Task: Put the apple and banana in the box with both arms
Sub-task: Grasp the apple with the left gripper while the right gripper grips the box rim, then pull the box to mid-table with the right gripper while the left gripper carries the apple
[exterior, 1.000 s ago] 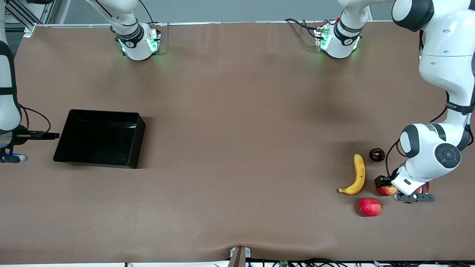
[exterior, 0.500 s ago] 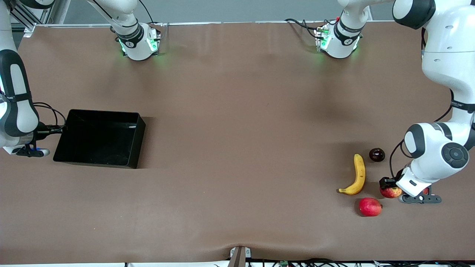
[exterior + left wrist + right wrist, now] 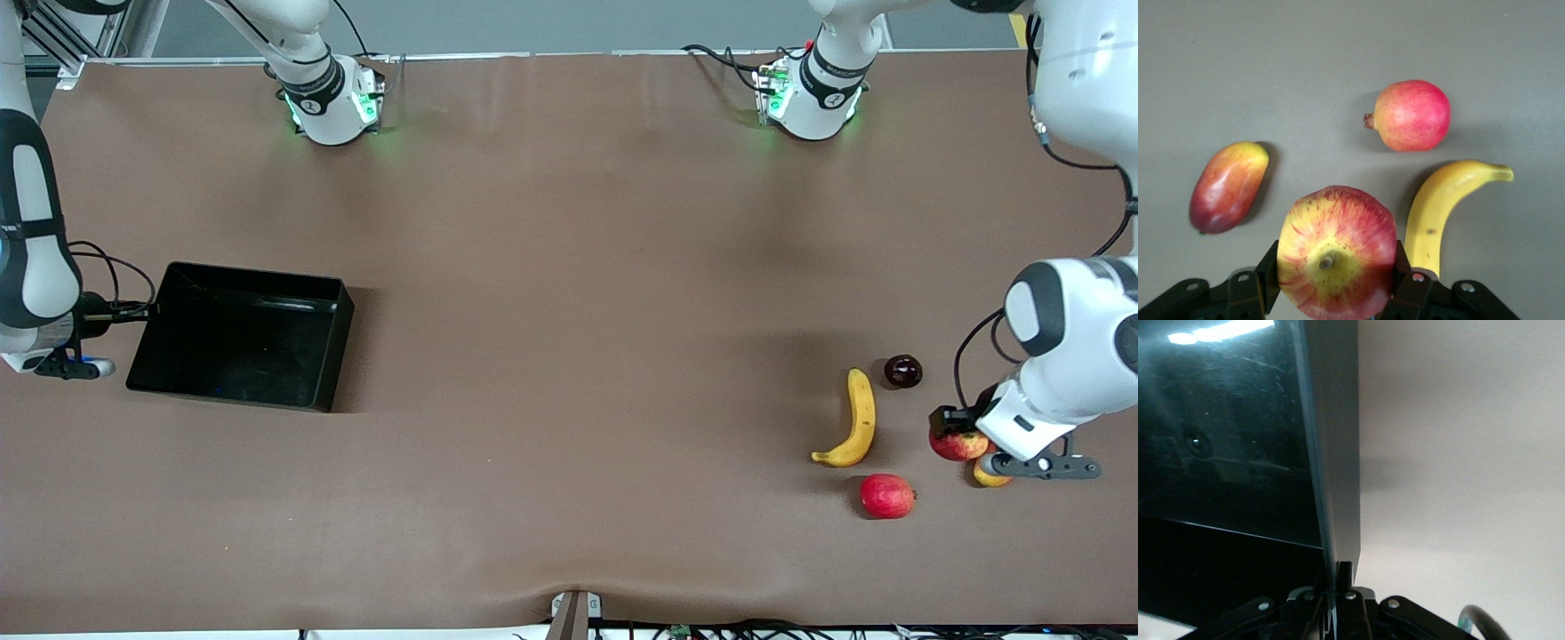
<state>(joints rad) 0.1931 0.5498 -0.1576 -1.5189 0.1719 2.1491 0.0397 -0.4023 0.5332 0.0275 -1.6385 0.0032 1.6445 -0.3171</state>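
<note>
Lifted off the worktop (image 3: 569, 356) since a second ago, the apple (image 3: 956, 444) hangs pinched in the left claw (image 3: 965, 436) over the fruit cluster. From it, the box (image 3: 331, 351) lies toward nine o'clock, at the right arm's end, its wall nipped by the right claw (image 3: 1337, 587). At ten o'clock of the apple, the banana (image 3: 853, 420) runs roughly twelve-to-six.

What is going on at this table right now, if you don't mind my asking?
The left arm's tool is shut on the apple, holding it over the other fruit at its end of the table. The banana lies on the table beside it. The right arm's tool grips a wall of the black box, which holds no fruit yet.
</note>
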